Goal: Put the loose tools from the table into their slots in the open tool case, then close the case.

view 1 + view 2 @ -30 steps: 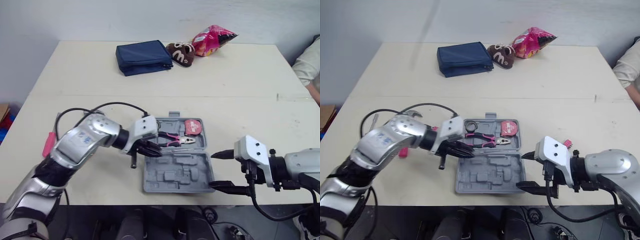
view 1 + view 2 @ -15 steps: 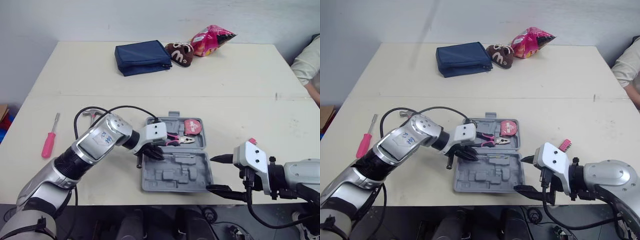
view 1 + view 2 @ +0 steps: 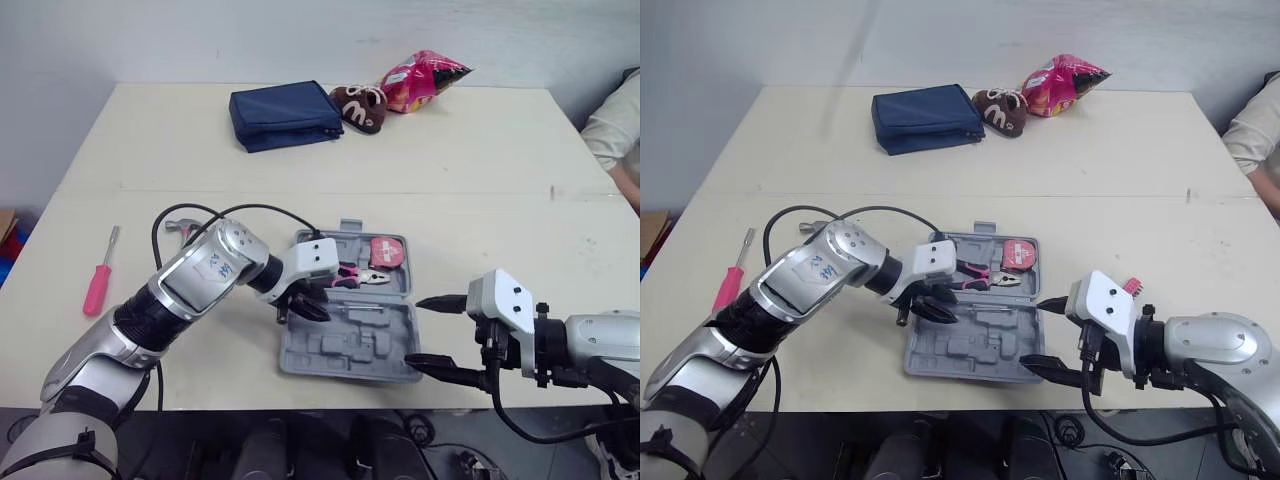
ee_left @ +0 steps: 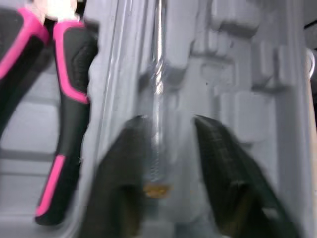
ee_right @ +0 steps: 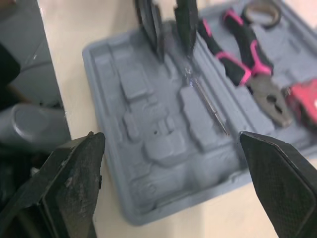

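Grey tool case (image 3: 345, 347) open; left claw (image 4: 166, 126) parted astride thin shaft (image 5: 205, 96).

Your tool case (image 3: 345, 345) lies open at the surface's (image 3: 480, 170) front middle.
You'll find pliers (image 3: 352, 278) in its rear half, tape measure (image 3: 385, 251) to their right; screwdriver (image 3: 97, 288) on the surface well to the left; pouch (image 3: 285, 115), plush shoe (image 3: 361, 106) and snack bag (image 3: 425, 74) along the far side, left to right.

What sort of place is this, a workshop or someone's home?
Probably a test room or lab, not a real workshop: a plain table against a bare wall, an open tool case, and unrelated props like a navy pouch and a snack bag.
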Available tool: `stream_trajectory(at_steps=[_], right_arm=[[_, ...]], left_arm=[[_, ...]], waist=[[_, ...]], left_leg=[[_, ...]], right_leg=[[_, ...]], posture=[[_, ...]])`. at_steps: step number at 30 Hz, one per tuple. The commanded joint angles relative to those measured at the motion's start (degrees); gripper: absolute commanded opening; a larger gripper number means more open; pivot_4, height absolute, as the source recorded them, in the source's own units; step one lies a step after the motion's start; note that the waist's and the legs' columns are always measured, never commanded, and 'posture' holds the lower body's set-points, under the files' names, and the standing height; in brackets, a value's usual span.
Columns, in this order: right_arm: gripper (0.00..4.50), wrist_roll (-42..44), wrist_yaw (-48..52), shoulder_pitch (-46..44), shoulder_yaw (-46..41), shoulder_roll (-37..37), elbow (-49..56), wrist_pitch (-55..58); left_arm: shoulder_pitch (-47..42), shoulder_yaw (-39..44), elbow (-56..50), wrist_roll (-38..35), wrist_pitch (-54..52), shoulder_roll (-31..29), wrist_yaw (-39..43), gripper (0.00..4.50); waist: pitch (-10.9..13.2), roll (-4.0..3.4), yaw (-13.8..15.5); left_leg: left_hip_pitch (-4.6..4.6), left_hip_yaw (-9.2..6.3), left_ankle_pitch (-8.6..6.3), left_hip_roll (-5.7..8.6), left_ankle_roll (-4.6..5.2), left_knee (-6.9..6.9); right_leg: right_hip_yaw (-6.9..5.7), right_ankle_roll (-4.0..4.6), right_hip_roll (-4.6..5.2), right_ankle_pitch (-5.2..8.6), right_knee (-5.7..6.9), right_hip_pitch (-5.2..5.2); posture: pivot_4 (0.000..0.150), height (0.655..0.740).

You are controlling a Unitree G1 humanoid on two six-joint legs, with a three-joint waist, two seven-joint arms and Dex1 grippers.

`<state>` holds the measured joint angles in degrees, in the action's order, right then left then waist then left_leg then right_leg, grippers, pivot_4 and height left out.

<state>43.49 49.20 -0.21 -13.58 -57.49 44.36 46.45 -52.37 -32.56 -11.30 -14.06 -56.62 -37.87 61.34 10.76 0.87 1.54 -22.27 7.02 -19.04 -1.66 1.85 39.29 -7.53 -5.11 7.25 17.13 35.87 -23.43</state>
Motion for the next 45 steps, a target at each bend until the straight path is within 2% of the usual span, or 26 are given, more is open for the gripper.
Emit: stream_trajectory(at_steps=[1,2,8,11,14,18,24,33,38,42,45], right_arm=[[4.5,0.89,-0.16,0.28,0.05,0.11,1.09,-0.13],[4.5,0.78,-0.06,0.52,-0.03,0.04,1.06,-0.24],[4.5,0.02,-0.21,0.34,0.16,0.23,0.19,-0.91],[4.5,-0.23,-0.68,-0.02,0.0,1.46,-0.85,-1.83],[4.5,-0.69,-0.8,-0.36,0.26,2.0,-1.53,-2.15],[4.5,-0.98,-1.13,-0.51,0.21,2.31,-2.35,-2.58],[4.5,-1.13,-1.0,-0.99,-0.32,2.36,-4.26,-2.8],[4.5,-0.77,-1.59,-0.84,-0.57,2.62,-4.86,-2.43],[4.5,-0.77,-1.52,-0.76,-0.58,2.55,-4.8,-2.48],[4.5,-0.78,-1.62,-1.41,-0.37,2.61,-5.14,-2.49],[4.5,-1.36,-2.05,-0.41,-0.6,3.08,-5.32,-2.88]], left_arm=[[-2.3,2.74,-2.95,-0.37,-0.11,-0.5,0.29,3.72],[-2.07,3.41,-2.87,-0.58,0.43,-0.15,0.0,4.09],[3.4,7.99,1.51,-1.49,8.77,2.52,-0.94,4.09],[8.74,12.62,7.06,-2.82,18.25,5.27,-0.56,3.29],[11.15,13.74,10.96,-1.89,24.69,6.54,0.26,1.98],[13.28,14.66,13.94,-3.66,27.44,8.0,3.66,0.11],[13.39,12.3,19.07,1.24,35.11,11.01,3.39,0.04],[13.54,10.47,20.02,4.77,37.21,11.37,4.3,0.04],[13.44,9.2,22.5,8.4,38.93,10.91,3.65,0.04],[13.73,4.75,24.63,14.81,43.01,8.06,4.39,0.04],[13.98,3.13,26.11,17.58,42.79,6.94,3.6,0.04]], waist=[[0.0,0.0,0.01],[0.0,0.0,0.01],[0.0,-0.01,0.0],[0.0,0.0,-0.14],[0.0,0.0,-0.04],[0.0,0.0,0.1],[-0.01,0.01,0.04],[-0.01,0.0,-0.03],[-0.02,0.02,-0.03],[-0.11,0.06,-0.05],[-0.23,0.05,-0.15]], left_leg=[[0.0,-0.01,0.0,0.0,0.0,0.0],[0.0,-0.01,0.0,0.01,0.0,0.0],[0.03,0.0,0.0,0.01,0.0,0.01],[0.06,0.02,0.01,-0.01,-0.01,0.02],[0.04,0.01,0.02,-0.01,-0.02,0.05],[0.04,0.01,0.01,0.02,-0.01,0.06],[0.03,0.0,0.02,0.05,0.01,0.13],[0.06,0.01,0.02,0.02,0.01,0.14],[0.07,0.0,0.02,0.02,0.01,0.17],[0.13,-0.04,0.01,0.01,0.03,0.23],[0.4,-0.14,-0.01,-0.02,0.05,0.23]], right_leg=[[0.0,0.0,0.0,0.0,-0.01,0.0],[0.0,0.0,0.01,0.0,-0.01,0.0],[0.0,0.0,0.0,0.0,0.01,0.02],[-0.01,0.0,-0.02,0.0,0.06,0.02],[-0.05,0.0,-0.03,0.0,0.08,0.01],[-0.09,-0.01,0.0,-0.01,0.06,0.03],[-0.17,-0.04,0.01,-0.02,0.09,0.06],[-0.18,-0.04,-0.01,-0.02,0.11,0.05],[-0.18,-0.04,-0.01,-0.02,0.11,0.08],[-0.18,-0.04,0.0,-0.03,0.11,0.18],[-0.13,-0.04,0.04,-0.02,0.01,0.59]], posture=[[0.15,0.74],[0.15,0.74],[0.15,0.74],[0.15,0.74],[0.15,0.74],[0.15,0.74],[0.15,0.74],[0.15,0.74],[0.15,0.74],[0.15,0.74],[0.15,0.74]])
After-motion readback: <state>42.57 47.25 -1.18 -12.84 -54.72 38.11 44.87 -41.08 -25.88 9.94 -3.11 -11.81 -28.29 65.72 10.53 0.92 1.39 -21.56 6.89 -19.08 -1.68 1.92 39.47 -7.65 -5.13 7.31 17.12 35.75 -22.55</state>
